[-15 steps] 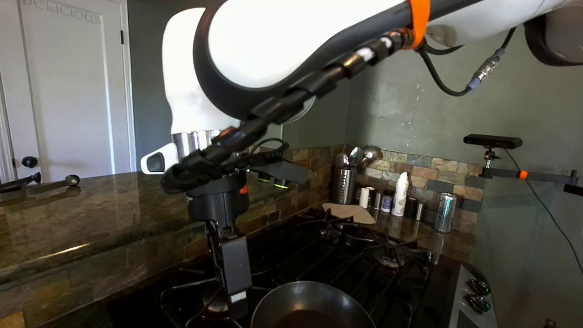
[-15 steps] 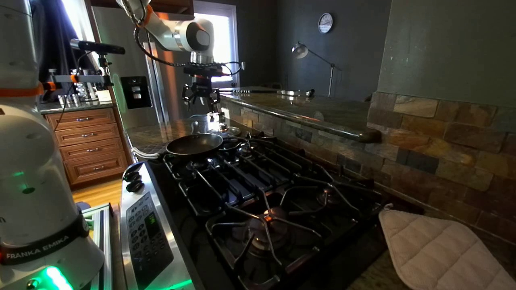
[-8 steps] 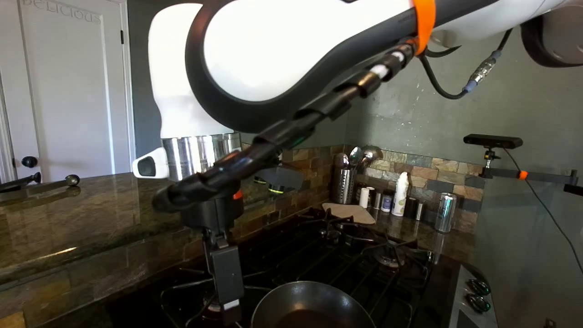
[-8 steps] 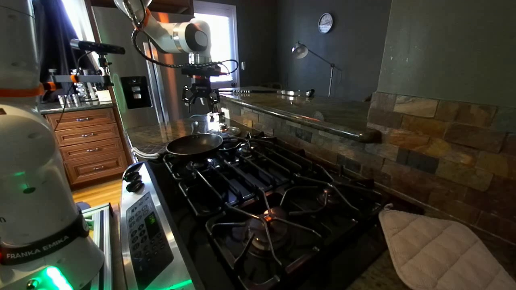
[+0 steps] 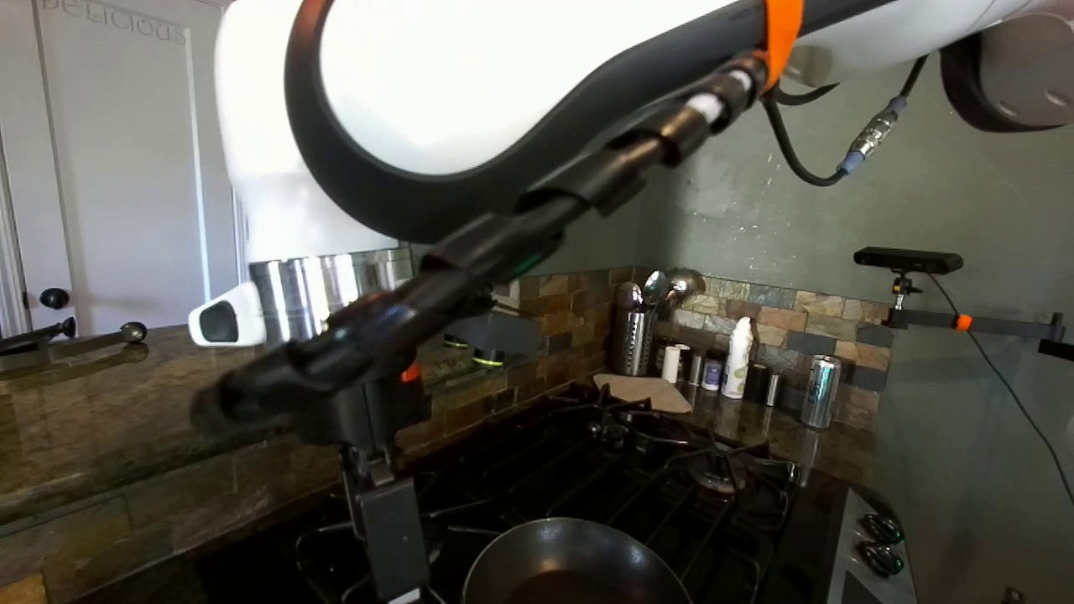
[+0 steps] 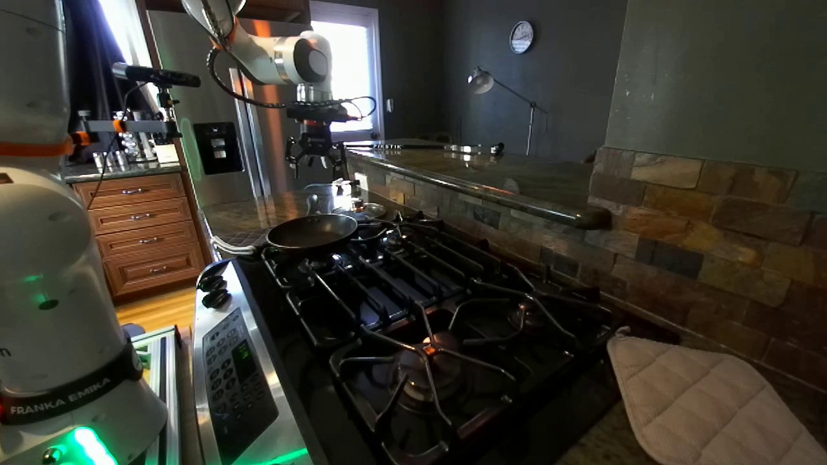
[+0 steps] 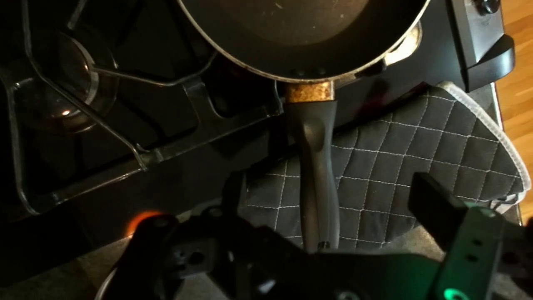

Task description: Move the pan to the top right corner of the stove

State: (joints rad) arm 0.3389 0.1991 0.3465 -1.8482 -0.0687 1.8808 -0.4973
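The pan (image 6: 313,232) is a round dark frying pan with a thin lighter rim, resting on the far end of the black stove (image 6: 381,294). It also shows cut off in an exterior view (image 5: 575,558). In the wrist view the pan (image 7: 300,31) is at the top, and its dark handle (image 7: 318,179) points down toward my gripper. My gripper (image 7: 333,193) is open and empty, its fingers spread on either side of the handle. In both exterior views my gripper (image 6: 318,169) (image 5: 393,541) hangs above the counter and stove near the pan, apart from it.
A dark quilted pot holder (image 7: 374,175) lies beneath the handle. A light pot holder (image 6: 711,394) lies at the stove's near end. A raised stone ledge (image 6: 465,187) runs along the stove. Bottles and a utensil holder (image 5: 633,342) stand in the corner. Control knobs (image 6: 213,290) line the front.
My gripper has moved left in both exterior views, and slightly down in the closer one. It stays open. The pan has not moved.
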